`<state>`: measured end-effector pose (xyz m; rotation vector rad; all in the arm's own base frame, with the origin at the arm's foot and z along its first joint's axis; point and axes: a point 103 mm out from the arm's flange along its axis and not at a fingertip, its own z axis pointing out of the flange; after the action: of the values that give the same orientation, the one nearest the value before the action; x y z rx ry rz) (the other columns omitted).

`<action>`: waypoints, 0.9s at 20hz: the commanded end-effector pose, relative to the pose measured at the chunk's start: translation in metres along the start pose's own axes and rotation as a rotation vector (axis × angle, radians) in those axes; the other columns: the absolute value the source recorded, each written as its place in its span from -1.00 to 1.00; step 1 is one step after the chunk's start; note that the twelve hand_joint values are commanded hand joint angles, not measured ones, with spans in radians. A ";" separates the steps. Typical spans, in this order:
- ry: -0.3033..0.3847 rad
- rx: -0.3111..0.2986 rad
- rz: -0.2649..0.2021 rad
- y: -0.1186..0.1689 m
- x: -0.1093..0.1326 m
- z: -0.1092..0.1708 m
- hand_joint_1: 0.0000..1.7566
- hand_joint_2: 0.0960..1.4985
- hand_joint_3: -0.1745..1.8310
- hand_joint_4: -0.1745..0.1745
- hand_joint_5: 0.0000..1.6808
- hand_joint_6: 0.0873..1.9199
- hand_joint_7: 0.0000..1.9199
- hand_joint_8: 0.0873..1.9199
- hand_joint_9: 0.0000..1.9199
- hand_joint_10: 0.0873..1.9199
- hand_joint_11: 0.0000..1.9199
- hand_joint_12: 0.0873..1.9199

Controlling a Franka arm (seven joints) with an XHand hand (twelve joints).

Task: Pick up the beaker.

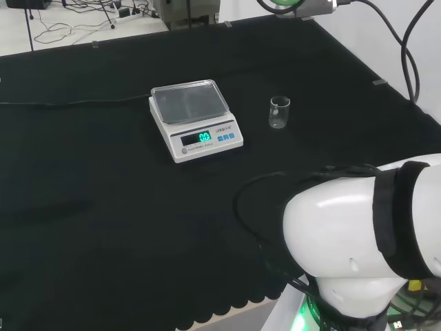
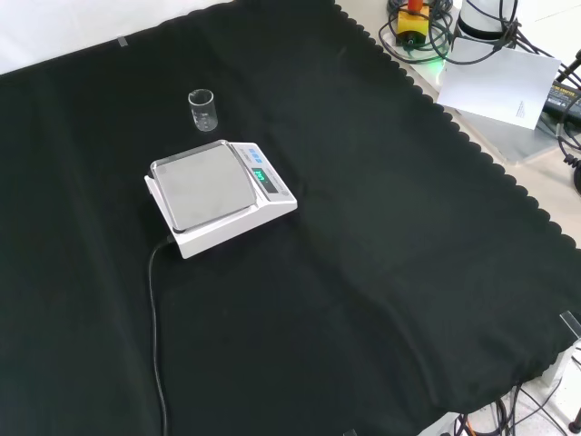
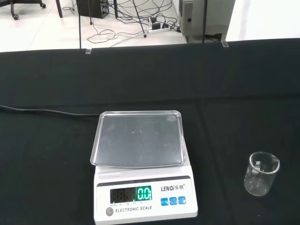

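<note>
A small clear glass beaker (image 1: pixel 279 112) stands upright on the black cloth, to the right of the scale in the head view. In the front view the beaker (image 2: pixel 202 109) is farther off than the scale, near the view's top left. The wrist view has the beaker (image 3: pixel 261 173) beside the scale, and it looks empty. Nothing touches it.
A white electronic scale (image 1: pixel 195 121) with a bare steel pan (image 2: pixel 202 184) sits mid-cloth, display lit; its black cable (image 2: pixel 156 336) trails over the cloth. The arm's white link (image 1: pixel 365 234) bulks at the head view's lower right. Cables and a paper sheet (image 2: pixel 499 84) lie beyond the cloth's scalloped edge.
</note>
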<state>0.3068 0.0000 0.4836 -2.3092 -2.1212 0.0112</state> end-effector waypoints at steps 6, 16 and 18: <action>-0.015 0.038 0.010 0.032 -0.011 0.023 -0.51 0.45 -0.99 0.11 -0.78 -1.00 -0.87 -0.41 -0.80 -0.22 -1.00 0.50; 0.043 0.138 0.023 0.082 -0.041 0.082 -0.50 0.45 -1.00 0.10 -0.77 -1.00 -0.86 -0.41 -0.80 -0.21 -1.00 0.50; 0.065 0.154 0.037 0.095 -0.052 0.096 -0.50 0.45 -1.00 0.10 -0.77 -1.00 -0.86 -0.41 -0.80 -0.21 -1.00 0.50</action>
<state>0.3624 -0.0278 0.4241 -2.2491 -2.0448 0.1172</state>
